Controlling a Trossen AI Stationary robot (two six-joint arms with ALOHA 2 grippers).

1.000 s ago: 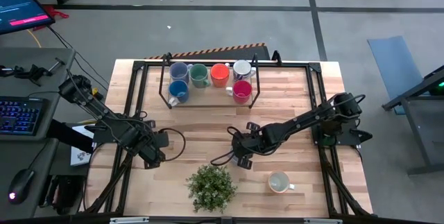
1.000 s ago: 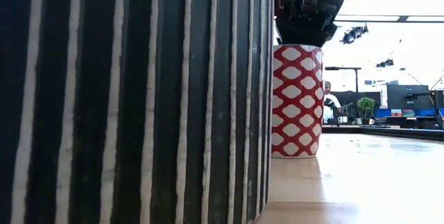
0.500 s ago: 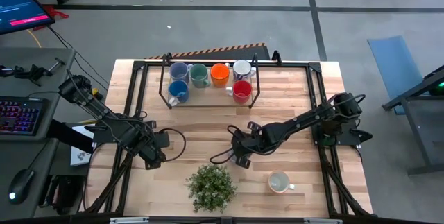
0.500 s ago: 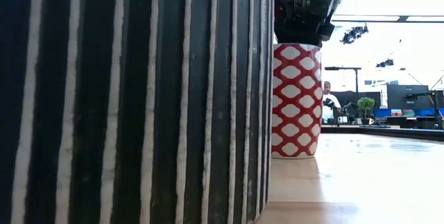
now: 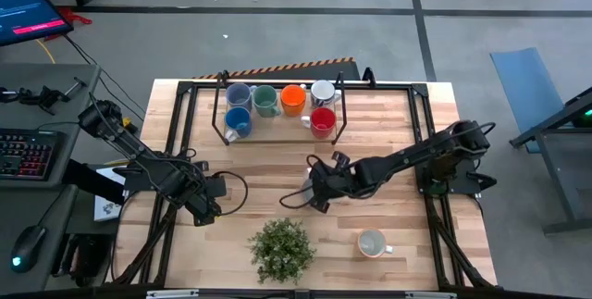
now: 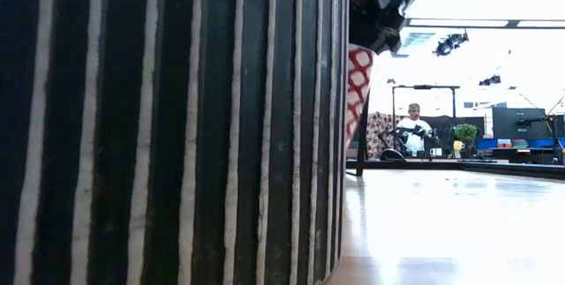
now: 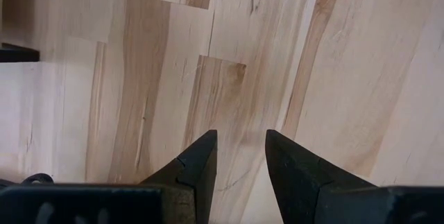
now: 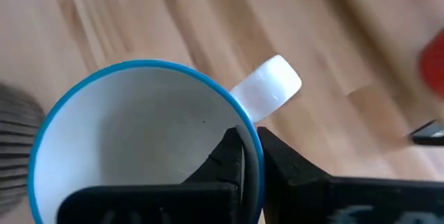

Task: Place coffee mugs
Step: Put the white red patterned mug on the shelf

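Mug (image 8: 139,141) with a blue rim, white inside, is pinched at its rim by the right gripper (image 8: 250,156) — only the right wrist view shows that grip. From above, that gripper (image 5: 314,191) sits mid-table; the low view catches a red-and-white patterned side (image 6: 357,82). Six mugs (image 5: 277,109) stand in the rack, a cream one (image 5: 372,242) stands apart, and the left gripper (image 7: 239,161) hovers slightly parted, empty.

A robotics lab: two dark arms stood on a black-framed wooden tabletop (image 5: 277,165) over a grey concrete floor (image 5: 305,35) marked with hazard tape. A lit keyboard (image 5: 28,155) and monitor (image 5: 28,7) flanked it, and a person (image 6: 413,126) sat beyond under ceiling lights.
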